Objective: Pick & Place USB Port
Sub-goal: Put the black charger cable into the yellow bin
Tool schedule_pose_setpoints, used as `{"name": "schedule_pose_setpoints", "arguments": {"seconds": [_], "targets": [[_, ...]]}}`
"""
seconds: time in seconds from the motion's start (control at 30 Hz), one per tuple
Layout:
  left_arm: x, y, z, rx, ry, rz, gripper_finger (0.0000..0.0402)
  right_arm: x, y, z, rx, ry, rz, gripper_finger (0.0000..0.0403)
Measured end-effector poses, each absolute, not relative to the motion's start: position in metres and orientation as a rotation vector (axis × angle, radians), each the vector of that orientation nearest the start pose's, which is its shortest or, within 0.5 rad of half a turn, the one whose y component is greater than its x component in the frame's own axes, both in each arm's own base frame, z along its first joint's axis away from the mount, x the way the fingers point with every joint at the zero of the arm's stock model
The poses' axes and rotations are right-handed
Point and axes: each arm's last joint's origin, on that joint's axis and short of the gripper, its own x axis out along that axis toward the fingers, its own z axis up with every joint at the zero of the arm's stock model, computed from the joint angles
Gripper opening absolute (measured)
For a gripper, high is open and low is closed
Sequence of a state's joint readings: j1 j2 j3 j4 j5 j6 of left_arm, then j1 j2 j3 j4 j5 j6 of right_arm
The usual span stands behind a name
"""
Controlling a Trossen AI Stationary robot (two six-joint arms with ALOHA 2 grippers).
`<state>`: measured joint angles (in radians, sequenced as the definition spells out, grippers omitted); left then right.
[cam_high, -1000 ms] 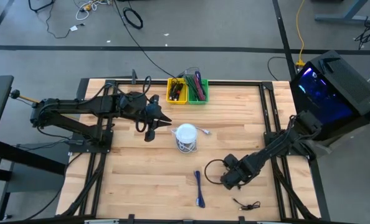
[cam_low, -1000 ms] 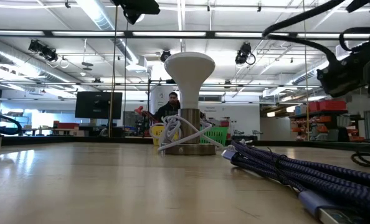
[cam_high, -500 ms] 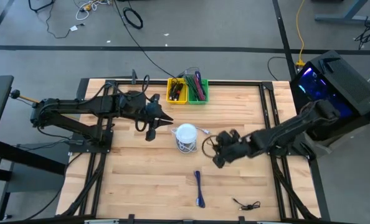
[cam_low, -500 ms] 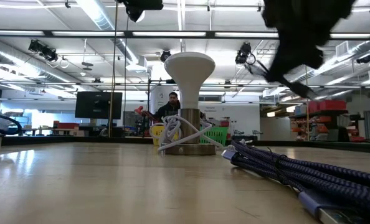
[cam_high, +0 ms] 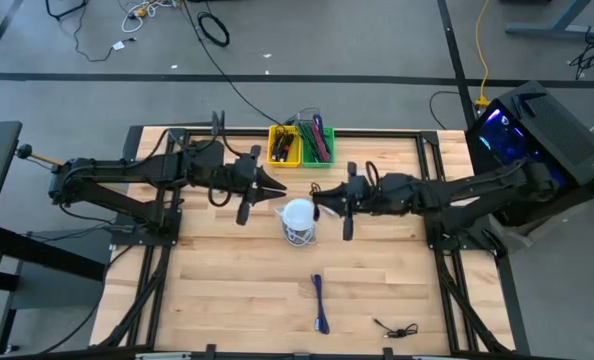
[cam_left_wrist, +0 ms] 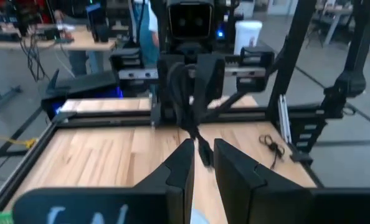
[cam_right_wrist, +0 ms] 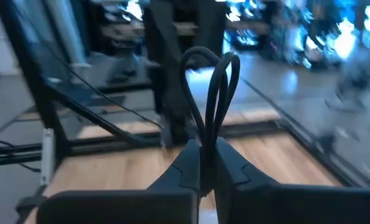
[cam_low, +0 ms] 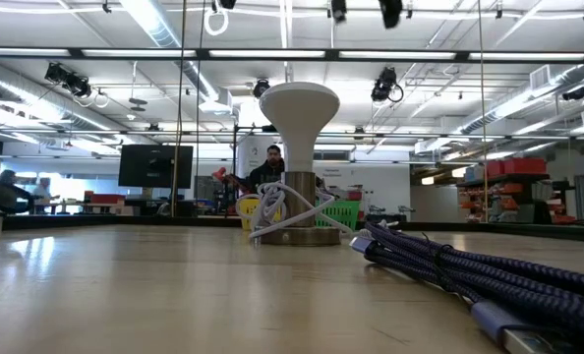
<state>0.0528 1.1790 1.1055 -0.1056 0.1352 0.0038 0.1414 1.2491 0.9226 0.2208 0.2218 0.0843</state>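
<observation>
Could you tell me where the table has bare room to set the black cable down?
Widest bare patch: the near-left table, left of the blue cable. Another lies between the white hub and the right frame rail. It is crowded mid-table, where the left gripper and the right gripper, shut on the black cable, flank the hub, and by the yellow bin and green bin.

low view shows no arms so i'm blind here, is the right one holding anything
Observer: yes, the right gripper has its jaws shut on a looped black cable.
Operator: where is it over the table
Observer: mid-table, just beside the white stand, on the right arm's side.
Operator: and the left one
Observer: the left gripper points at the stand from the opposite side, jaws slightly apart, holding nothing.
</observation>
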Motion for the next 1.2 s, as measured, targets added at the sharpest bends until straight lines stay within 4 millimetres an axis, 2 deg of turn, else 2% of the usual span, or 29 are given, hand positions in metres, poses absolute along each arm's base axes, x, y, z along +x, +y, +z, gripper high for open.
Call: {"name": "schedule_pose_setpoints", "arguments": {"seconds": [0.17,0.37,0.47,0.9,1.2], "targets": [[0.273,0.010,0.369,-0.029,0.152,-0.083,0.0064,0.287,0.025,0.325,0.033,0.038,-0.006,0.0010],[0.300,0.012,0.355,-0.028,0.128,-0.101,0.0064,0.292,0.020,0.319,0.030,0.074,-0.016,0.0010],[0.307,0.015,0.352,-0.029,0.101,-0.136,0.0065,0.293,0.019,0.316,0.029,0.093,-0.015,0.0010],[0.308,0.021,0.355,-0.050,0.061,-0.128,0.0065,0.293,0.017,0.316,0.016,0.091,-0.023,0.0010],[0.315,0.022,0.350,-0.030,0.070,-0.119,0.0065,0.293,0.017,0.318,0.012,0.074,-0.024,0.0010]]}}
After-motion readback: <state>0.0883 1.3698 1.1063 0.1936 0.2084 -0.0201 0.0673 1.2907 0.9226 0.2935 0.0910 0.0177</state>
